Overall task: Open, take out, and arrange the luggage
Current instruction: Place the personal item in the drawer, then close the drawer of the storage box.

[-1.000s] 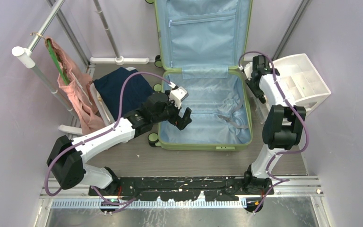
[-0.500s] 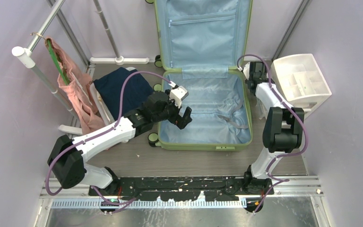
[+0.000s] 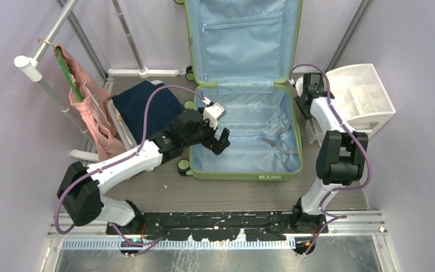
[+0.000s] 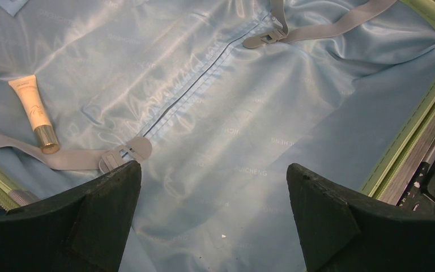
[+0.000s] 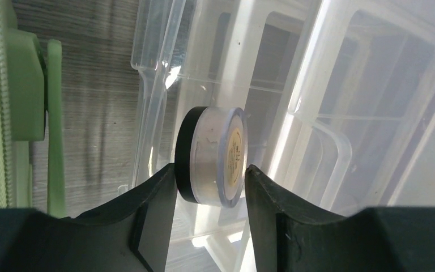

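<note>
The right end effector (image 5: 209,170) had edged toward the drawer unit (image 3: 362,93), gripping a round jar (image 5: 212,156); the left end effector (image 4: 212,170) gaped wide. Releasing well inside a drawer seemed wisest.

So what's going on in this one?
The light-green hard-shell suitcase lies open. The left hand hovers open above its pale blue lining, where a cream-coloured tube with a gold cap lies. The right hand grips a small round black-and-clear jar beside the white plastic drawer unit, right of the suitcase.

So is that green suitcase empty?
Not empty: the suitcase holds a small cream tube, lying on its blue lining beside a grey strap.
</note>
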`<state>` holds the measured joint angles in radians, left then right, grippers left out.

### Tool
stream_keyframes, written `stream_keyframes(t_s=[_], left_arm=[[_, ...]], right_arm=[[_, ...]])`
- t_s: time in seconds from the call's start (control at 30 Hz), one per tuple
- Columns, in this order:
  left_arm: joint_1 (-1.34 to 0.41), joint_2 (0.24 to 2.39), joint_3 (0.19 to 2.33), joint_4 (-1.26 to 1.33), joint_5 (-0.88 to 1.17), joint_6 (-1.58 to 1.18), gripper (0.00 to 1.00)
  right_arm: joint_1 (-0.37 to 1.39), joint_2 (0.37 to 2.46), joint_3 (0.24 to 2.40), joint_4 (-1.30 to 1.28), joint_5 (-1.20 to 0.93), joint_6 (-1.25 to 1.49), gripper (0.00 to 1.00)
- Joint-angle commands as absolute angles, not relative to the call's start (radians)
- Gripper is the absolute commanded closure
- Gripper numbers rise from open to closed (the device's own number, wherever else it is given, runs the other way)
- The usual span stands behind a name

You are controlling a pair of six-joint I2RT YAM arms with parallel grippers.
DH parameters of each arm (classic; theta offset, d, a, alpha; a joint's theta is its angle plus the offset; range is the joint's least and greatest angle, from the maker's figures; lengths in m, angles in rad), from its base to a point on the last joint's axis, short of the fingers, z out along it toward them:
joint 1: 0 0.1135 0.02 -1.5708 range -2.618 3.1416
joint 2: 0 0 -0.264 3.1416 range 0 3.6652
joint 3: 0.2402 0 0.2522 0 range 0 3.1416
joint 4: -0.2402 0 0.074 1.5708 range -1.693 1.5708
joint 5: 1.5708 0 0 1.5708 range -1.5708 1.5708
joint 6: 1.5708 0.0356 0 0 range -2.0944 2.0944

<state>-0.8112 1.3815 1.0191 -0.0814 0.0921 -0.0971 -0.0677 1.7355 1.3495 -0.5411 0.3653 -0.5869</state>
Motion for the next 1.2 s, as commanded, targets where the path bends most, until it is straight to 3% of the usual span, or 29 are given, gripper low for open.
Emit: stream_keyframes(t_s=[0.0,0.47,0.73,0.93,1.17], left_arm=[[-0.807,1.367,1.065,-0.063,0.107,-0.101,0.00],[-0.808,1.362,1.073,-0.066,0.111,-0.100,0.00],[-0.807,1.353,1.077,-0.070,0.101,-0.100,0.00],[-0.807,1.331,1.062,-0.078,0.090,-0.101,0.00],[-0.807,1.316,1.052,-0.081,0.079,-0.108,0.00]], right_arm=[[-0.067,1.682,1.389,-0.620,0.327,-0.530,0.46],[-0.069,1.626,1.546,-0.736,0.292,-0.519,0.46],[-0.096,1.622,1.613,-0.909,-0.046,-0.417,0.49],[-0.143,1.682,1.608,-0.976,-0.255,-0.377,0.80],[-0.143,1.741,1.553,-0.905,-0.138,-0.360,0.99]])
